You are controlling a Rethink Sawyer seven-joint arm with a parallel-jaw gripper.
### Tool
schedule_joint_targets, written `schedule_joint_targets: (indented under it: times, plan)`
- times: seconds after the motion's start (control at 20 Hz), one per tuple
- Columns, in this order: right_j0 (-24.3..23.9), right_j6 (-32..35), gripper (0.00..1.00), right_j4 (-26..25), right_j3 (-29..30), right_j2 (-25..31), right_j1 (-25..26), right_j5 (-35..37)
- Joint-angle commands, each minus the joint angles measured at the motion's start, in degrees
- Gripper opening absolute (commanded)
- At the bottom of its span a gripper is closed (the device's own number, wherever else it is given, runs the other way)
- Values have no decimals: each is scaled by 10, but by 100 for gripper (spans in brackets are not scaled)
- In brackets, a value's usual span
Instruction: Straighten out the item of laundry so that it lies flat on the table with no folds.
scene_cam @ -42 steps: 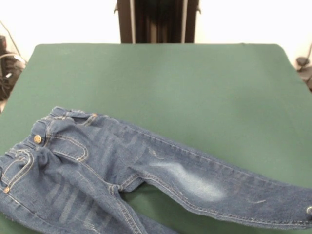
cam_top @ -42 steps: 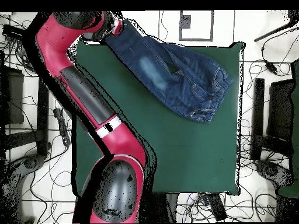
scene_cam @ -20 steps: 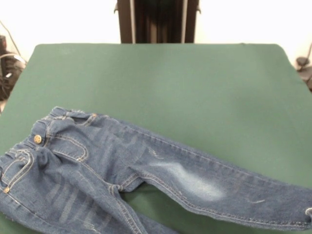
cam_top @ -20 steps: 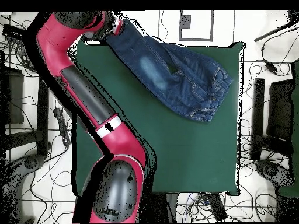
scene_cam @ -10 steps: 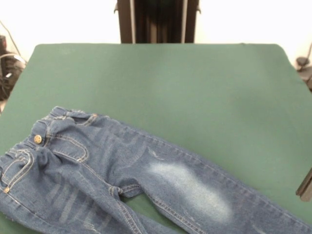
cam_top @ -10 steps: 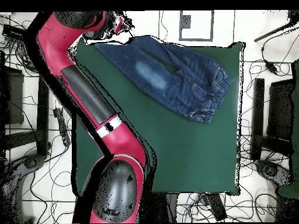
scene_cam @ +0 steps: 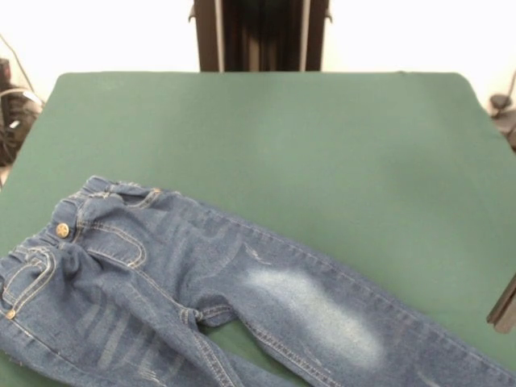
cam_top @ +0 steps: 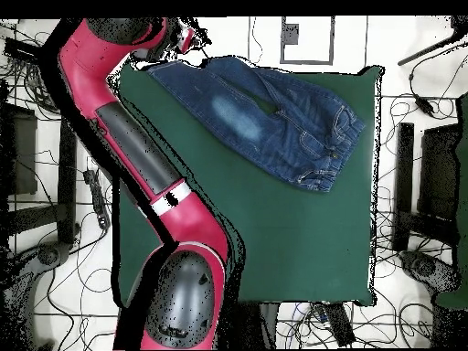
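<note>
The jeans (scene_cam: 201, 298) lie on the table (scene_cam: 322, 145) in its lower-left portion in the front view, roughly the 7 o'clock sector, with the waistband toward 9 o'clock. The brass button (scene_cam: 62, 230) faces up just inside the waistband. One leg runs out toward 4 o'clock and carries a faded whitish patch (scene_cam: 314, 314) on the thigh; its cuff passes out of the picture at the bottom edge. The second leg leaves the bottom edge near 6 o'clock, so its lie cannot be judged there. A small bunch of cloth sits at the crotch seam.

In the overhead view the jeans (cam_top: 265, 114) occupy the top of the table (cam_top: 274, 238), from 11 o'clock across to 2 o'clock, the waistband at the 2 o'clock end. One leg partly overlaps the other along the top edge.

The gripper (cam_top: 183, 38) sits at the table's 11 o'clock corner, just beyond the leg's cuff end. Whether its fingers are spread or closed cannot be told. The red arm (cam_top: 137, 164) runs down the table's 9 o'clock side.
</note>
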Motion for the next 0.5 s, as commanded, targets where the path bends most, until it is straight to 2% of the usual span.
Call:
schedule_joint_targets:
  times: [0.05, 0.5]
  plan:
    - [18, 4, 100, 43, -14, -35, -8, -32]
    - [-9, 197, 100, 53, 16, -32, -11, -69]
